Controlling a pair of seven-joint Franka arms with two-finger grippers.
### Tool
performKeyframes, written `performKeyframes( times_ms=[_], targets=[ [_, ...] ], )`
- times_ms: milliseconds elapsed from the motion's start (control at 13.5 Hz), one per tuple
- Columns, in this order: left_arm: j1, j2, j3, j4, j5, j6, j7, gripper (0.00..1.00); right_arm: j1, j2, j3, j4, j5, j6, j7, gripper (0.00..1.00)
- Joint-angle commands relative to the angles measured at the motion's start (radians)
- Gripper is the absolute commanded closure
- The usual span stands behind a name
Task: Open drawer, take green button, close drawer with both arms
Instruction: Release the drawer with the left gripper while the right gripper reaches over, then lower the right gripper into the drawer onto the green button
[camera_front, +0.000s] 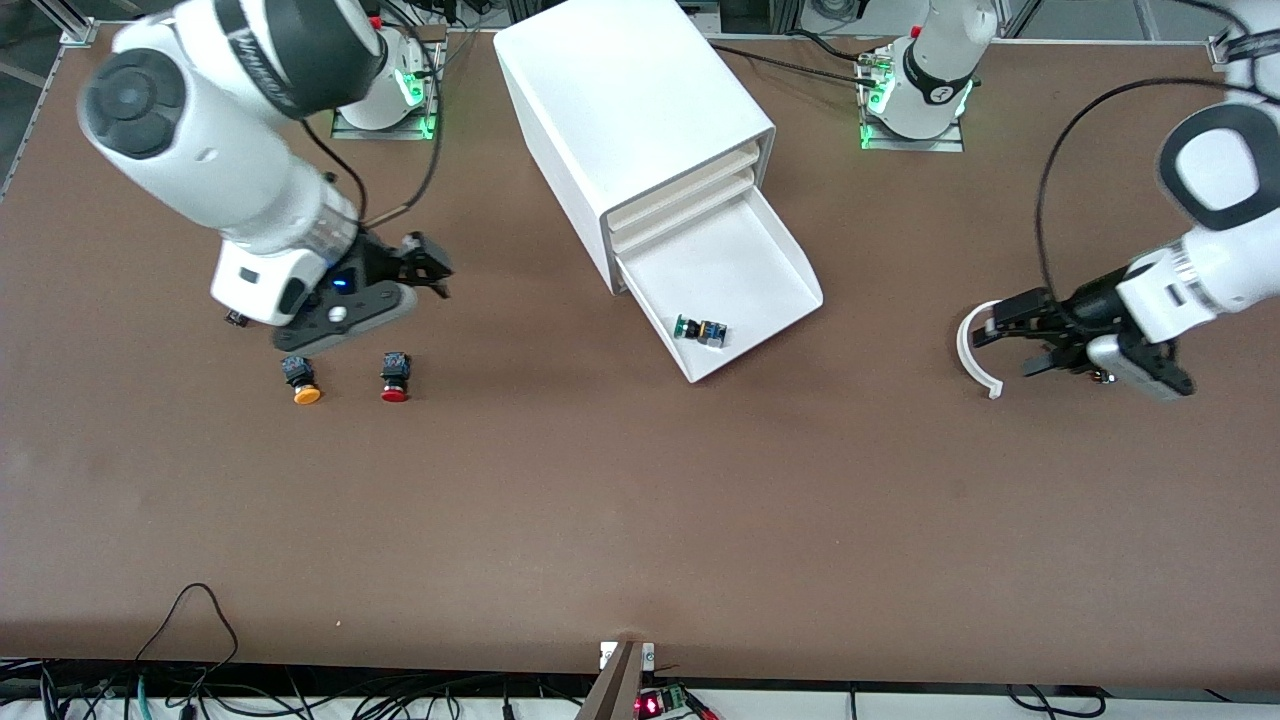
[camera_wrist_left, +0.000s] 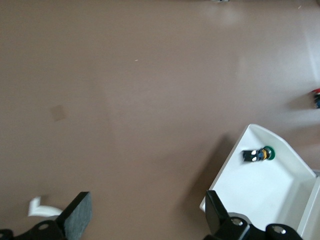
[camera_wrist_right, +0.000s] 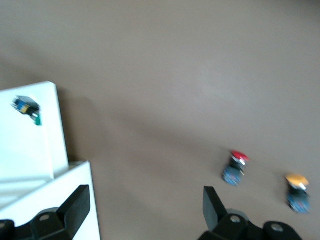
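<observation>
Green-capped button (camera_front: 700, 330) lies on its side in the pulled-out drawer (camera_front: 775, 255), at 6 o'clock near the front lip. Small, light, rigid — probably best pinched across the black body, since the cap looks slippery. Left gripper (camera_front: 995, 345) over bare table, fingers spread, empty; right gripper (camera_front: 432, 268) above the table beside the cabinet (camera_front: 620, 100), likewise spread, empty.
</observation>
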Motion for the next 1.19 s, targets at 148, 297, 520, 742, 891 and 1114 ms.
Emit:
performKeyframes(
  times_ms=[148, 297, 520, 742, 891, 1114],
  targets=[
    [-0.016, -0.039, 0.001, 0.162, 0.294, -0.209, -0.225, 0.00, 0.181, 0.105, -0.003, 0.060, 0.024, 0.073, -0.056, 0.00],
    [-0.025, -0.056, -0.011, 0.196, 0.405, -0.255, -0.321, 0.00, 0.264, 0.146, -0.003, 0.101, 0.020, 0.092, -0.064, 0.00],
    [-0.045, -0.070, -0.016, 0.244, 0.449, -0.356, -0.507, 0.00, 0.355, 0.224, -0.005, 0.214, 0.013, 0.102, -0.105, 0.00],
    [-0.066, -0.068, -0.034, 0.250, 0.490, -0.366, -0.578, 0.00, 0.375, 0.350, -0.009, 0.361, 0.013, 0.131, -0.287, 0.00],
    [-0.072, -0.068, -0.056, 0.252, 0.513, -0.367, -0.667, 0.00, 0.375, 0.381, -0.011, 0.371, 0.015, 0.173, -0.365, 0.00],
    [-0.071, -0.070, -0.053, 0.252, 0.512, -0.379, -0.687, 0.00, 0.380, 0.422, -0.011, 0.371, 0.013, 0.182, -0.493, 0.00]
  ],
)
